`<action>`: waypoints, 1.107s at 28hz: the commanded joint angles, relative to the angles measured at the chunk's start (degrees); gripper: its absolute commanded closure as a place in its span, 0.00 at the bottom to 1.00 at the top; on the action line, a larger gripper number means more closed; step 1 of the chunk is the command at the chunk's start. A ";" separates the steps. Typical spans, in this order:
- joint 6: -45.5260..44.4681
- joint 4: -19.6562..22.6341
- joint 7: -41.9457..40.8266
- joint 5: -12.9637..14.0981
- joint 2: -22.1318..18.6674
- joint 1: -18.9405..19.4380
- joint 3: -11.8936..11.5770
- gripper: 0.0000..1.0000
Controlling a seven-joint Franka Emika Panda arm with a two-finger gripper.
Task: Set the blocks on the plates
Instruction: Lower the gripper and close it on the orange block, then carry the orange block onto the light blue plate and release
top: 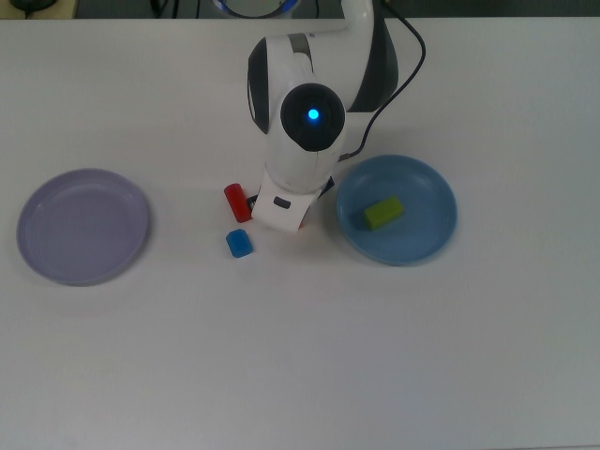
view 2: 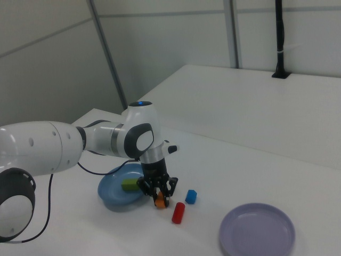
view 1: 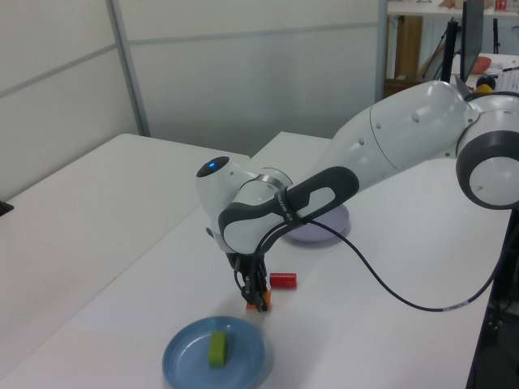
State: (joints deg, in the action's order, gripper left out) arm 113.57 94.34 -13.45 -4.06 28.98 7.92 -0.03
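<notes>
Gripping orange block [view 2: 159,201] in tool [view 2: 158,195], green block [top: 382,213] on blue plate [top: 427,242]

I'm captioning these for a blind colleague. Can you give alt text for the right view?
A white robot arm's gripper reaches down around an orange block on a white table, beside a blue plate holding a green block. A red cylinder, blue block and lavender plate lie nearby.

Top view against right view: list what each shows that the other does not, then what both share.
Only the top view looks straight down on the arm, which covers the gripper and the orange block.

Only the right view shows the gripper low at the table with the orange block between its fingers, plus walls and a black post behind.

Both show the green block on the blue plate, the bare lavender plate, and the red cylinder and blue block on the table.
</notes>
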 commanded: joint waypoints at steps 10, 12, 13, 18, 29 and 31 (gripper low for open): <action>-6.25 -0.12 1.05 2.47 -5.86 3.59 0.55 0.82; -7.05 -0.21 1.75 3.26 -6.74 5.52 0.55 0.82; -7.22 -0.21 2.63 3.44 -6.91 6.58 0.55 0.81; -6.17 -1.08 10.01 1.95 -5.69 12.82 0.47 0.79; -0.29 -1.35 17.49 -3.85 -1.56 17.31 0.38 0.51; 0.50 -1.35 17.49 -3.85 -1.29 17.31 0.29 0.49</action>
State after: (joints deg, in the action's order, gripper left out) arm 111.93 93.29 3.39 -6.88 26.61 25.41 1.17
